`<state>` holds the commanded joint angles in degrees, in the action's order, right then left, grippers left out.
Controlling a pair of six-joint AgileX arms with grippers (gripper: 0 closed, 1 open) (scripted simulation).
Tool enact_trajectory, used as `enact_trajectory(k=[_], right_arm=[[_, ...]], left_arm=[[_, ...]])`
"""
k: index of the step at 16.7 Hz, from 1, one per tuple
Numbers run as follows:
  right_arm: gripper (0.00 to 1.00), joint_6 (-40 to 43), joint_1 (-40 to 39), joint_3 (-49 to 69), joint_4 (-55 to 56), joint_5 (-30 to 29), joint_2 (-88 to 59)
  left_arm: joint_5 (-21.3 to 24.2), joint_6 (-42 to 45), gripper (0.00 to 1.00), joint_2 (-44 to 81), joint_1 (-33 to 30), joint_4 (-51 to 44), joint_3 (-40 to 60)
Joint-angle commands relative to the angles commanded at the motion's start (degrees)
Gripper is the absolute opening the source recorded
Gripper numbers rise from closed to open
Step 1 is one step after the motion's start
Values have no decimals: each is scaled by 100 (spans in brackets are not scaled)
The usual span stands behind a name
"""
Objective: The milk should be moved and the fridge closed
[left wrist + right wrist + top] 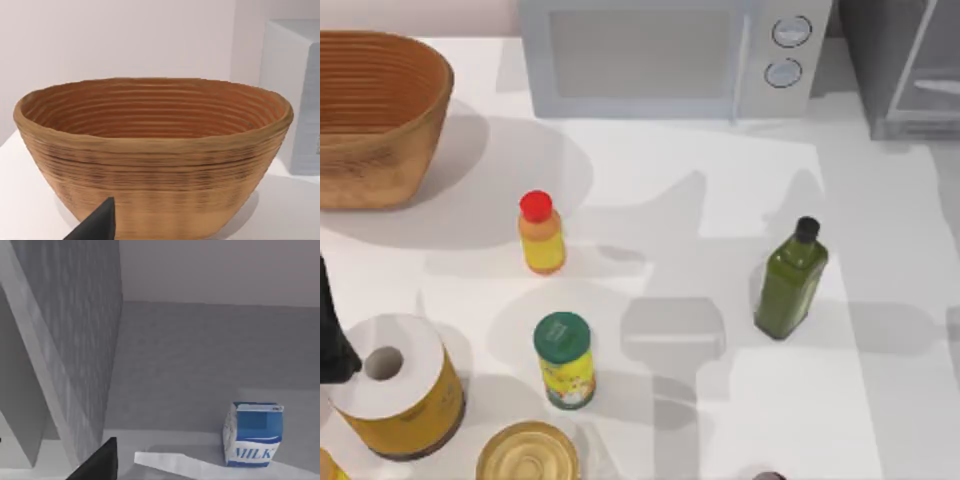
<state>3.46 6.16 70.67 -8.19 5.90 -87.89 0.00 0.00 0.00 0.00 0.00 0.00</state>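
the milk stands upright on the grey floor inside the fridge, toward the back wall, its lettered front facing the right wrist camera. so the carton looks already placed, and what remains, i judge, is shutting the door.

going left to right across the top view: a woven basket sits at the far left rear corner, and the left wrist camera looks straight at its ribbed side, which suggests the left arm is parked low at that edge. a dark finger of the left gripper pokes into that view, but whether its fingers are apart or together i cannot tell. in front of the basket stand a paper roll on a yellow can and a round golden lid. next come the red-capped orange bottle and a green-lidded tub, both upright and well apart. behind them sits the microwave with two dials. further right the dark green bottle stands alone. at the far right rear is the fridge, its door swung open.

the right wrist camera sits just outside the fridge opening, one dark fingertip in view; i cannot tell that gripper's state either.
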Motion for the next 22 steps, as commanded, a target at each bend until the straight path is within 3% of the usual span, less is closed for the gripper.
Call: enact_trajectory(k=[12,17,22], right_arm=[[100,-275,-529,-5735,679,-432,7392],[100,-340,-610,-6974,809,-577,8694],[100,-346,-616,-7067,819,-590,8789]], left_arm=[[0,0,100,0,0,0,0],[0,0,100,0,0,0,0],[0,0,100,0,0,0,0]])
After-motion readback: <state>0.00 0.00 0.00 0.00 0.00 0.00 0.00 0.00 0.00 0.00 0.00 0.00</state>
